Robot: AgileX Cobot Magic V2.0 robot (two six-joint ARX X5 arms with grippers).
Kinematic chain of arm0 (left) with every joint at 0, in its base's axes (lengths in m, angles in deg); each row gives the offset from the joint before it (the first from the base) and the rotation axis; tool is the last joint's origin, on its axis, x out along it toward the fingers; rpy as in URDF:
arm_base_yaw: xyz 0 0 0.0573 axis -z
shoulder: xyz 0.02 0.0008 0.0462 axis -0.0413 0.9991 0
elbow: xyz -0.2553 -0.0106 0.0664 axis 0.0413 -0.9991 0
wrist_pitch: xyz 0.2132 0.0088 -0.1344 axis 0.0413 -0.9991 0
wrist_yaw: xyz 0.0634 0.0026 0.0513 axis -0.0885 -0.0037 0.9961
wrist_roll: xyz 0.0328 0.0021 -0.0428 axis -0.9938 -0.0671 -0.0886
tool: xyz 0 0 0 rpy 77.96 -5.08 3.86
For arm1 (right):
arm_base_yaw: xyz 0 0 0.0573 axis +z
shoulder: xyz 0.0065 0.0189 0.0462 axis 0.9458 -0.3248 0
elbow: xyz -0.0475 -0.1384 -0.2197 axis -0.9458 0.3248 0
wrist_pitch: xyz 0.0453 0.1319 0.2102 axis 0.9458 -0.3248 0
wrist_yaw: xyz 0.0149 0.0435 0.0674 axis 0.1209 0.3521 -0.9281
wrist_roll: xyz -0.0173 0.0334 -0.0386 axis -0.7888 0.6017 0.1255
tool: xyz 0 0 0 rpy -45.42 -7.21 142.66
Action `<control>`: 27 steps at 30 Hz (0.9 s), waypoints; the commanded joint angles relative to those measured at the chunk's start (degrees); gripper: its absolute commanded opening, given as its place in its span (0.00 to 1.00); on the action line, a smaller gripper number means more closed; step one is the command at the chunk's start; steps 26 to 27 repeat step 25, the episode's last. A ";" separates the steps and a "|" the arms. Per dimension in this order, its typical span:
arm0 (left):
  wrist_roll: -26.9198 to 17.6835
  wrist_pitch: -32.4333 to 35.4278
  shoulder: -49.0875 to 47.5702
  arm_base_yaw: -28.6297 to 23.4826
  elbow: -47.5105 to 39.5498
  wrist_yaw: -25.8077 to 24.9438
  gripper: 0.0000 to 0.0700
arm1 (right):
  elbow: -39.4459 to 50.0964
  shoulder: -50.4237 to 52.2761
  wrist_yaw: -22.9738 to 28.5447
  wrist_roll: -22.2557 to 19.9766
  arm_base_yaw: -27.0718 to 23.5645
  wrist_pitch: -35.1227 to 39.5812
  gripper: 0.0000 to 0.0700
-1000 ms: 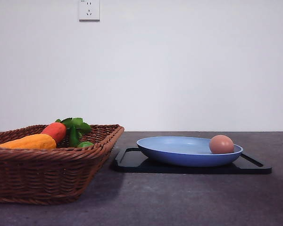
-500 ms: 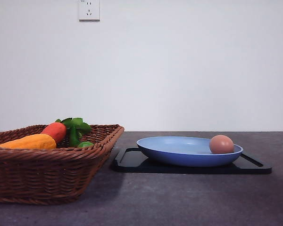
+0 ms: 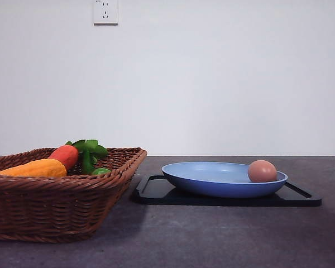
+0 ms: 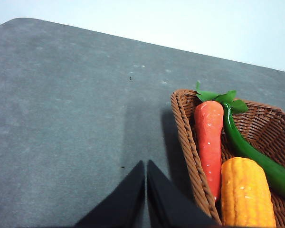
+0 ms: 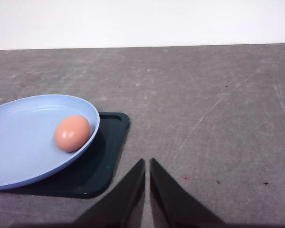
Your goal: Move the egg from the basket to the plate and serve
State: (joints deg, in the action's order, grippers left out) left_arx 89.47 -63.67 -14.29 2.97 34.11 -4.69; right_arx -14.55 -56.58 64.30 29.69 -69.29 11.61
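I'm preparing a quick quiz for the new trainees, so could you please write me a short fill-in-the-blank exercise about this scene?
1. The egg lies on the ____.
2. The plate sits on a black ____.
3. The carrot lies in the ____.
4. The right gripper hovers with its jaws ____.

Missing words: plate; tray; basket; shut.

The dark grey table (image 3: 223,240) is carrying the basket (image 3: 56,206) at lower left and a black tray (image 3: 156,192) at centre right.
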 commanded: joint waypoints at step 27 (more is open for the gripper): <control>0.13 -1.07 -0.11 -0.11 -1.31 -0.39 0.00 | 0.35 0.04 0.02 0.61 -0.02 0.15 0.00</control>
